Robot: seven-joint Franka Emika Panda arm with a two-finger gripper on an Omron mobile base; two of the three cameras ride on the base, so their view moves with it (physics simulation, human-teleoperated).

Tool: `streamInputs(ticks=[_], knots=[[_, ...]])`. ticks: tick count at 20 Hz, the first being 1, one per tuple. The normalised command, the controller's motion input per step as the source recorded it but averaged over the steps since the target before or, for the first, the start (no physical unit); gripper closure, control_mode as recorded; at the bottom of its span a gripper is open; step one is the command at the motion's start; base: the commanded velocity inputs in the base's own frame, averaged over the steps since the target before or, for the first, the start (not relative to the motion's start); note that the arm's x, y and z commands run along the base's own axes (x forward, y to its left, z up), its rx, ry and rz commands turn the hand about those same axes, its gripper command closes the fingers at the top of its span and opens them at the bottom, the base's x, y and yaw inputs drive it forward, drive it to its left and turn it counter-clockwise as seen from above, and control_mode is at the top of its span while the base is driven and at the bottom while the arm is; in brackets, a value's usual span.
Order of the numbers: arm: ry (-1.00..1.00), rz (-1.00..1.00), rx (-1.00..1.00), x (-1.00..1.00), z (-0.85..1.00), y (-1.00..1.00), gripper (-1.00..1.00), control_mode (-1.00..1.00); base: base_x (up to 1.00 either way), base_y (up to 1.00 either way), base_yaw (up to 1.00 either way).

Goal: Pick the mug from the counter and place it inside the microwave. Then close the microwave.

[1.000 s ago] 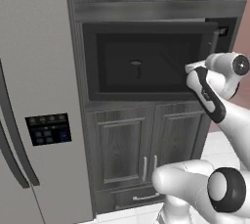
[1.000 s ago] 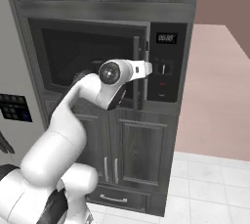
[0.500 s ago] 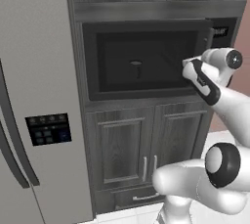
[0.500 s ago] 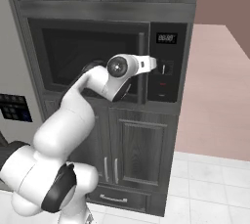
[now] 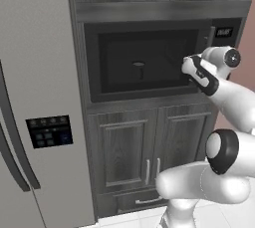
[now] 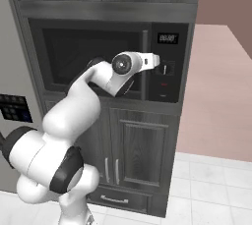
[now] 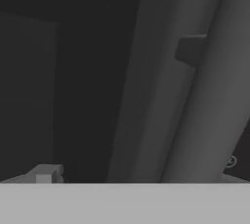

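Observation:
The microwave (image 5: 142, 57) is built into dark cabinets, and its dark glass door (image 6: 88, 54) is shut. My gripper (image 6: 156, 62) is raised in front of the door's right edge. It sits at the vertical handle (image 7: 166, 96), beside the black control panel (image 6: 167, 62) with its display and knob. In the hand view the handle bar fills the frame at close range. One fingertip (image 7: 46, 174) shows far out at the lower left, and the jaws stand wide open with nothing held. The mug and the counter are out of view.
A grey fridge (image 5: 35, 97) with a dark dispenser panel (image 5: 50, 130) stands to the left of the microwave. Dark cabinet doors (image 5: 149, 147) are below it and more are above. A pinkish-brown surface (image 6: 216, 81) and a light tiled floor (image 6: 206, 189) lie to the right.
The hand has edged slightly up and closer to the door handle. The elbow has swung higher. The jaws have stayed open.

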Motion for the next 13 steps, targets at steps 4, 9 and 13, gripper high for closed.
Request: streamInputs(ticks=[4,9,13], knots=[[0.00,0.00,0.00,0.50,0.00,0.00,-1.00,-1.00,0.00,0.00,0.00],[0.00,0.00,0.00,0.46,0.00,0.00,-1.00,-1.00,0.00,0.00,0.00],[0.00,0.00,0.00,0.42,0.00,0.00,-1.00,-1.00,0.00,0.00,0.00]])
